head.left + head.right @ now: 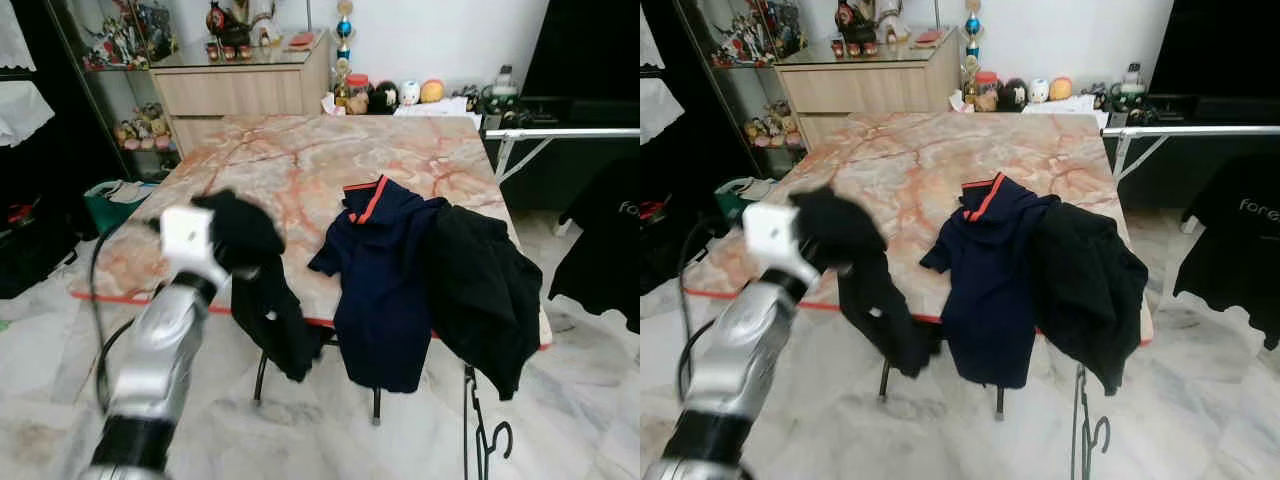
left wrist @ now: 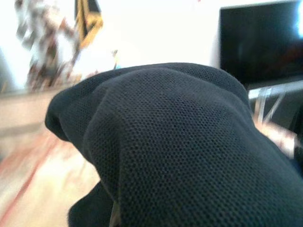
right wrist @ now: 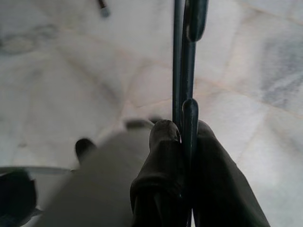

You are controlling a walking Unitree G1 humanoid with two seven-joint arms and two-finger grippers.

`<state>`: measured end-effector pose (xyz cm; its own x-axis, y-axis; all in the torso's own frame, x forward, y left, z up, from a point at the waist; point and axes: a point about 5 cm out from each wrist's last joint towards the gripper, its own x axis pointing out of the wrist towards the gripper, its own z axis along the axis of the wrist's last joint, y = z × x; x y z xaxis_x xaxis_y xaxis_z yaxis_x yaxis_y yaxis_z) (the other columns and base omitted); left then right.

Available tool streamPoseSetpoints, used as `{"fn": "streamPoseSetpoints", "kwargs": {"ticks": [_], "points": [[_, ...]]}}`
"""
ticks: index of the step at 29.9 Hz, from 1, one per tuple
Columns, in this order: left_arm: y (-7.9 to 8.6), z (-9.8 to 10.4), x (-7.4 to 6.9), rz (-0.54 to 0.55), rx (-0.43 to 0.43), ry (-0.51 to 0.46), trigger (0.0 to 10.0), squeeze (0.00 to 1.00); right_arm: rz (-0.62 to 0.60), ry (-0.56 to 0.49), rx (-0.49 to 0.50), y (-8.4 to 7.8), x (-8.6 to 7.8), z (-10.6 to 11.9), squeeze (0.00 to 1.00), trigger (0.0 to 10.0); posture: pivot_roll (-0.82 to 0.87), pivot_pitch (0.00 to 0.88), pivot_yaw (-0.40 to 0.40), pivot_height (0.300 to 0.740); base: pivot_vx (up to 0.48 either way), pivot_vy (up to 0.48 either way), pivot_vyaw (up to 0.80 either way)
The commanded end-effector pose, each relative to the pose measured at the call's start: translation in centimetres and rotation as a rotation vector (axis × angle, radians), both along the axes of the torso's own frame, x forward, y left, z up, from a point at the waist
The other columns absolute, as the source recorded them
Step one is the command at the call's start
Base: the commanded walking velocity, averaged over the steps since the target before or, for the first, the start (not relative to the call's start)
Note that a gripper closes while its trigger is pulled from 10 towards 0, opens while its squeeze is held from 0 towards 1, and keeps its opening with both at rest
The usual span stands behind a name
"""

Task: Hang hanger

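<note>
Left end effector (image 1: 225, 235) raised at near tabletop (image 1: 300, 160) edge, buried under black garment (image 1: 262, 290); fingers hidden by cloth, opening could not be told. Garment draped from end effector, hanging below tabletop edge. Right end effector (image 3: 182, 137) seen in wrist view over marble floor (image 3: 57, 71), fingers (image 3: 163, 142) closed tight on thin dark hanger (image 3: 188, 71) wire. Hanger hook (image 1: 492, 440) seen low at right, beside table leg. Navy shirt (image 1: 385, 290) and black shirt (image 1: 485, 290) draped over tabletop's near edge. Clothes rail (image 1: 560, 133) noted at right.
</note>
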<state>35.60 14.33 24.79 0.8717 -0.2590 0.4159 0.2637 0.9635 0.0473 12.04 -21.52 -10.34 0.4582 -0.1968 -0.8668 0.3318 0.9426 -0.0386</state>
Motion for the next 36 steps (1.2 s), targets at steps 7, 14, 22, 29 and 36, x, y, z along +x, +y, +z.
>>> {"fn": "streamPoseSetpoints", "kwargs": {"ticks": [7,14,22,29,36], "points": [[-2.1,5.5,1.6,-0.072,-0.046,-0.139,10.0,0.00,-0.035,0.025,0.005,0.2,-0.9,-0.3,0.00,10.0,0.08,0.000,0.098,0.740,0.465,0.000,0.00],[-1.8,3.8,2.0,-0.038,-0.093,-0.074,10.0,0.00,-0.034,0.029,0.000,0.0,-1.0,-0.3,0.00,10.0,0.09,0.000,0.076,0.740,0.480,0.000,0.00],[-2.8,-5.4,-0.6,-0.142,0.083,0.229,10.0,0.00,-0.008,0.031,-0.003,-0.3,-1.0,-0.3,0.00,10.0,0.10,0.000,0.065,0.740,0.120,0.000,0.00],[-2.9,-11.5,-4.5,-0.142,0.153,0.397,10.0,1.00,0.007,0.037,-0.010,-0.5,-1.2,-0.3,0.00,10.0,0.11,0.000,0.059,0.740,0.000,0.000,0.00],[-3.0,-11.8,-6.1,-0.153,0.200,0.413,10.0,1.00,0.022,0.042,-0.015,-0.6,-1.3,-0.3,0.00,10.0,0.11,0.000,0.063,0.740,0.000,0.000,0.00]]}}
